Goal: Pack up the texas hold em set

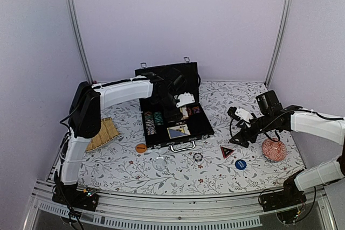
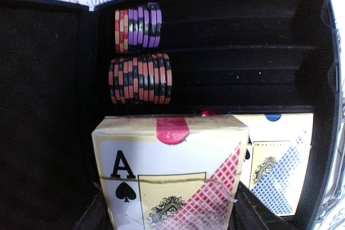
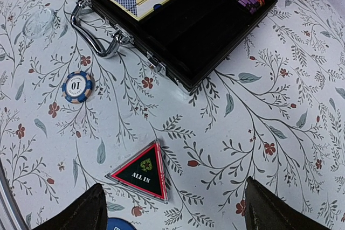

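— Seen from above, where is the poker set?
— The black rectangular briefcase-style case (image 1: 168, 76) lies open mid-table, its lid standing towards the back wall. The left gripper (image 1: 180, 103) hangs over the tray. The right gripper (image 1: 236, 139) is off to the case's right, near a black triangular marker (image 1: 227, 152).
— And the left wrist camera?
— Its fingers (image 2: 89, 216) pinch a red-backed card deck (image 2: 172, 176), just beside a blue-backed card deck (image 2: 280, 165) lying flat in the case. A purple chip stack (image 2: 139, 28) and a red-and-black chip stack (image 2: 141, 79) stand in the slots beyond.
— Right wrist?
— Fingers (image 3: 75, 211) spread wide over the marker, lettered ALL IN, on the floral tablecloth (image 3: 259, 111). A blue-and-white chip (image 3: 77, 86) lies near the silver handle (image 3: 97, 30).
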`<state>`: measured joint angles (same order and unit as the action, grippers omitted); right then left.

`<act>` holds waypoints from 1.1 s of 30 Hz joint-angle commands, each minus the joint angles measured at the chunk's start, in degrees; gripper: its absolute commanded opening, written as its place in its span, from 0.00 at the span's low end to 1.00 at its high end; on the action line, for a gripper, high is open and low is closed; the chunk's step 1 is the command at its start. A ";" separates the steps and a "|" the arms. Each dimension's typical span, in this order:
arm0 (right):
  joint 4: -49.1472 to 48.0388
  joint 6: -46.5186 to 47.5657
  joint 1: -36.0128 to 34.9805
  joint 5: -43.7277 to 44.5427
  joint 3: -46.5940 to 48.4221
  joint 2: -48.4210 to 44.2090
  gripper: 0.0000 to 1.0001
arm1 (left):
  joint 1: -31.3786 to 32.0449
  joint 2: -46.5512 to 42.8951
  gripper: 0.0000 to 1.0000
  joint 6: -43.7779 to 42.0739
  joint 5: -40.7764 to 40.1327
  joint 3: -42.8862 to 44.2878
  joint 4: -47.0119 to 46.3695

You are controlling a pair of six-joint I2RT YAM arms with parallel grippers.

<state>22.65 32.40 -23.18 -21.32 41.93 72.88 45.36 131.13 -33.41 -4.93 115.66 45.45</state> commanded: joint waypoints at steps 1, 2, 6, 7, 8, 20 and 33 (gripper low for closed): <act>0.35 0.38 0.30 -0.78 1.33 0.41 0.88 | -2.10 1.39 0.69 0.01 1.59 2.21 0.50; 0.39 0.38 0.30 -0.82 1.38 0.42 0.88 | -2.43 1.74 0.69 0.01 2.05 2.43 0.81; 0.46 0.47 0.33 -0.83 1.37 0.64 0.88 | -3.62 3.12 0.68 0.01 2.84 2.81 1.04; 0.46 0.47 0.33 -0.83 1.38 0.67 0.88 | -3.82 3.46 0.68 0.05 3.05 2.82 1.04; 0.50 0.50 0.31 -0.83 1.34 0.68 0.88 | -4.10 3.71 0.68 0.08 3.27 2.90 1.03; 0.61 0.49 0.32 -0.91 1.36 1.12 0.88 | -5.02 6.87 0.71 -0.75 4.88 4.56 0.07; 0.99 0.64 0.27 -1.34 1.56 1.58 0.88 | -4.80 6.36 0.79 -0.78 2.51 3.83 -1.35</act>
<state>22.94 32.45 -23.18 -21.56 41.93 73.65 40.97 137.40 -33.89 -1.93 118.37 45.28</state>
